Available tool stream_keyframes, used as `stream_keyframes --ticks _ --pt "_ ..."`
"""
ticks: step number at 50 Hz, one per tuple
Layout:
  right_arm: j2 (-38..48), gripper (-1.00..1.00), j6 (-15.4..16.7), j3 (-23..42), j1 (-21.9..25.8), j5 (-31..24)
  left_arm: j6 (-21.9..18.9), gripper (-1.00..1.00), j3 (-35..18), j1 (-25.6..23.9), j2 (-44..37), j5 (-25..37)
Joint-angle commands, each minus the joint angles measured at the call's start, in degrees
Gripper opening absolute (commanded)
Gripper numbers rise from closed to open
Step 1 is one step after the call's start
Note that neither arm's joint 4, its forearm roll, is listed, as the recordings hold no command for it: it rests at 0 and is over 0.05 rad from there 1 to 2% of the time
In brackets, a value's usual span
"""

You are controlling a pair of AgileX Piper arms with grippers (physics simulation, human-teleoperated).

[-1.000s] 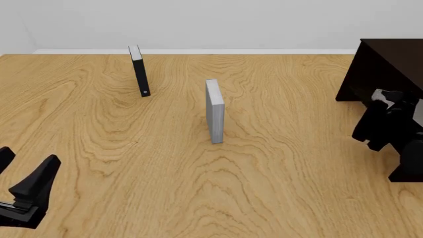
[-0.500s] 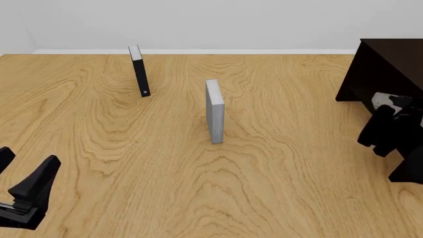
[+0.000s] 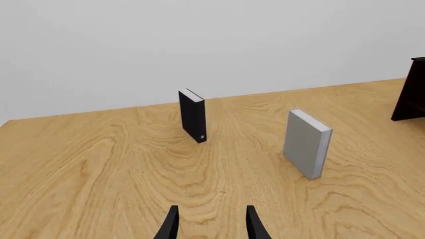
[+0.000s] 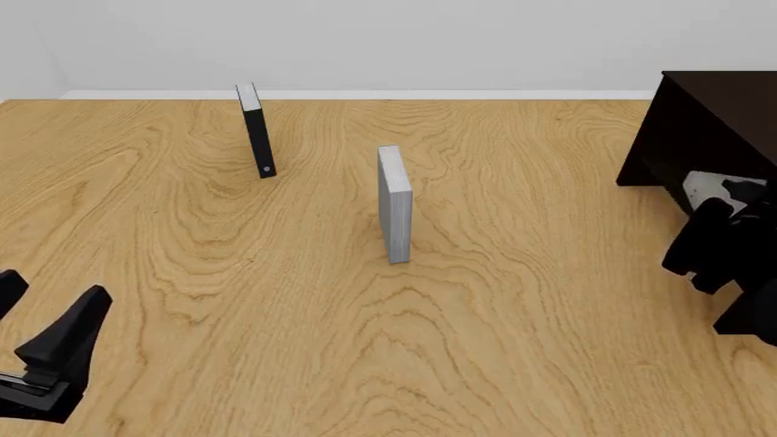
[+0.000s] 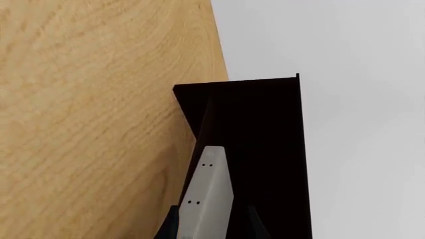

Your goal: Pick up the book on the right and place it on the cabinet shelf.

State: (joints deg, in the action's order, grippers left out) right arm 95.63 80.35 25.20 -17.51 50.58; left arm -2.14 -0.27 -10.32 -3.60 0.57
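The book [image 5: 207, 196] is a light-grey slab held between my right gripper's [image 5: 212, 228] fingers, its far end reaching into the opening of the dark cabinet shelf [image 5: 265, 129]. In the front view only a pale corner of the book [image 4: 719, 188] shows above the right gripper [image 4: 716, 232], right against the cabinet shelf [image 4: 711, 118] at the table's right edge. My left gripper [image 4: 36, 309] is open near the front left corner, nothing between its fingers [image 3: 170, 226].
A narrower grey book [image 4: 395, 205] stands upright mid-table, also seen in the left wrist view [image 3: 307, 143]. A thin black book [image 4: 257, 132] stands upright farther back left [image 3: 192, 115]. A white wall closes the table's far edge.
My right gripper has shifted a little to the right and down with the book, closer into the cabinet. The left arm and both standing books are unmoved.
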Motion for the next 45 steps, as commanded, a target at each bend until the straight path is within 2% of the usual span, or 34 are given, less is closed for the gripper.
stream_keyframes --ticks 1,16,35,45 --pt "-0.59 1.0 -0.04 -1.74 -2.42 0.48 -0.04 1.0 -0.03 -0.08 -0.03 -0.04" --pt "-1.19 1.0 -0.33 -1.84 -3.04 -0.27 -0.1 1.0 0.02 -0.25 -0.17 -0.17" --pt "-1.8 1.0 0.21 0.07 3.97 -2.23 -0.23 1.0 -0.03 -0.27 -0.29 -0.33" --pt "-1.82 1.0 0.35 1.72 6.19 -3.62 0.0 1.0 -0.04 -0.32 0.2 0.1"
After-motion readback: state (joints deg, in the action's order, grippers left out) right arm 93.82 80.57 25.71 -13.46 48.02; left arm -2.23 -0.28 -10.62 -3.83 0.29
